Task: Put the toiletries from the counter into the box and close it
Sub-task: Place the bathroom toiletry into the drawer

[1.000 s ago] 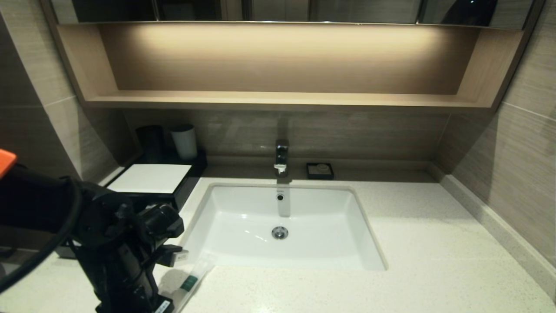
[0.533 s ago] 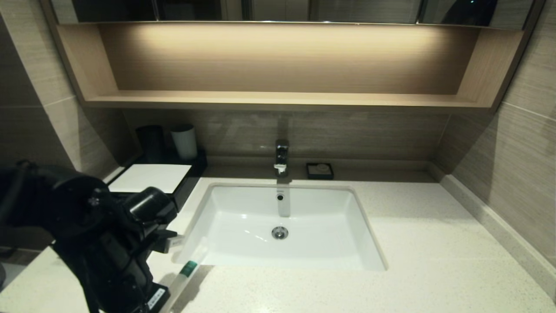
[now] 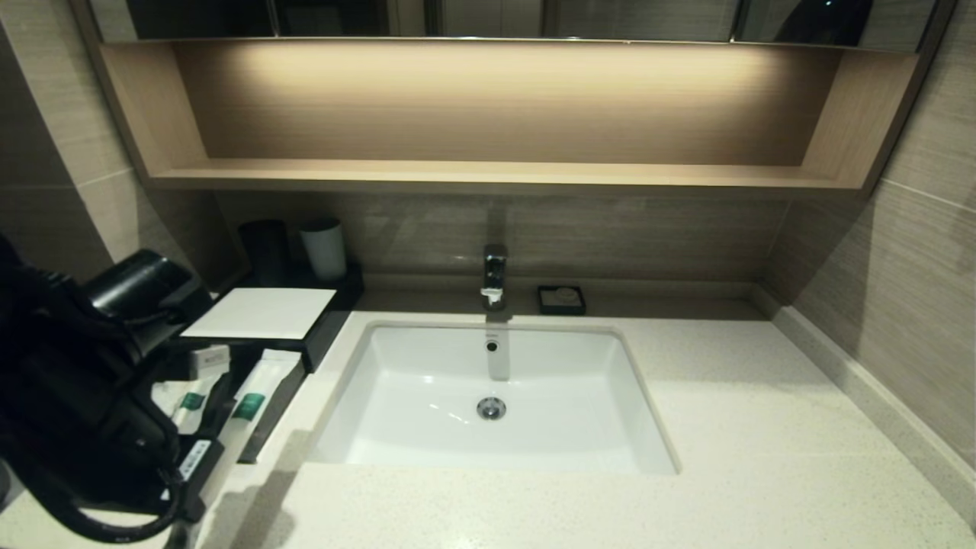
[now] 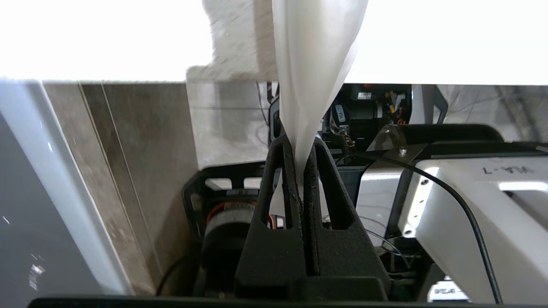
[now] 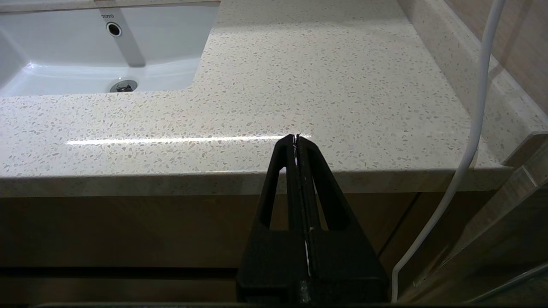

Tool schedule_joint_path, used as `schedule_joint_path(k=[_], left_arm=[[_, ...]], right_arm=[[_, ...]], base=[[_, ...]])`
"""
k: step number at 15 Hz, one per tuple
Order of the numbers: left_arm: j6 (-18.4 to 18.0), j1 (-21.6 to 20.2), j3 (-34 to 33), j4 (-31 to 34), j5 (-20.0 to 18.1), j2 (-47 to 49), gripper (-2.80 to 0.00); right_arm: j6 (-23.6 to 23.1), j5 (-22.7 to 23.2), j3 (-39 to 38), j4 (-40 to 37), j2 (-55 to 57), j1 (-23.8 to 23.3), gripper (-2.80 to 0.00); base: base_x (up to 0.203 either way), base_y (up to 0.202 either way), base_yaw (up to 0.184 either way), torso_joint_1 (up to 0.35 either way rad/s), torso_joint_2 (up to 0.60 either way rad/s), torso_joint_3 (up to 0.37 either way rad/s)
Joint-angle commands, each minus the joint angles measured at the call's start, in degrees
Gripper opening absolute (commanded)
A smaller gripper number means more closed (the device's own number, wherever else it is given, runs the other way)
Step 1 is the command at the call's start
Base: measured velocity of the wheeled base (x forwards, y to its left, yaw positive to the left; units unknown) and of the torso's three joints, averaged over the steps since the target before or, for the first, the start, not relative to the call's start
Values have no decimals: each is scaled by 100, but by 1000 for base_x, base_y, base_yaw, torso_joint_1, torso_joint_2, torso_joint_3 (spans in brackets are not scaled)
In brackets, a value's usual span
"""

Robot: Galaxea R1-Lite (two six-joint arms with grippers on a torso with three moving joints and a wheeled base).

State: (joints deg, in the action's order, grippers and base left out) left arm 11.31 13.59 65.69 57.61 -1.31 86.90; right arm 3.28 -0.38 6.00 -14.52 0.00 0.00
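Note:
The black box [image 3: 259, 313] with the white top stands left of the sink, its front drawer [image 3: 268, 427] pulled out. My left gripper [image 3: 221, 450] is shut on the near end of a clear toothbrush packet [image 3: 250, 402] with a green band, over the open drawer. The left wrist view shows the fingers [image 4: 298, 145] pinched on the whitish wrap [image 4: 317, 64]. A second green-banded packet [image 3: 191, 400] and the short whitish pouch [image 3: 210, 358] lie in the drawer, partly behind my arm. My right gripper [image 5: 297, 137] is shut and empty, above and out beyond the counter's [image 5: 325, 85] front edge.
A black tumbler [image 3: 263, 248] and a white-grey cup [image 3: 324, 248] stand behind the box. The white sink [image 3: 534, 450], faucet [image 3: 494, 274] and small black soap dish [image 3: 561, 299] are to the right. A white cable [image 5: 471, 141] hangs beside my right gripper.
My left arm has swung left and back, carrying the packet from the counter by the sink's front corner to over the open drawer. The drawer's contents have come into view.

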Motion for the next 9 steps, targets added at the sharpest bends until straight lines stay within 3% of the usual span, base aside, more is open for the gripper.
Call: schedule_joint_path(k=[1,5,9], left_arm=[[107,-470,81,149,39,-117,-280],[-114,-1540,111,308,191,6,-280],[-238,-1772,-43,555,219,227,-280]], right_arm=[[-1,1,-2,-7,8,0,-280],[-3,-3,-2,-7,9,0,-280],[-3,-3,-2,-7,9,0,-280]], base=[[0,0,0,0,0,0],[0,0,0,0,0,0],[0,0,0,0,0,0]])
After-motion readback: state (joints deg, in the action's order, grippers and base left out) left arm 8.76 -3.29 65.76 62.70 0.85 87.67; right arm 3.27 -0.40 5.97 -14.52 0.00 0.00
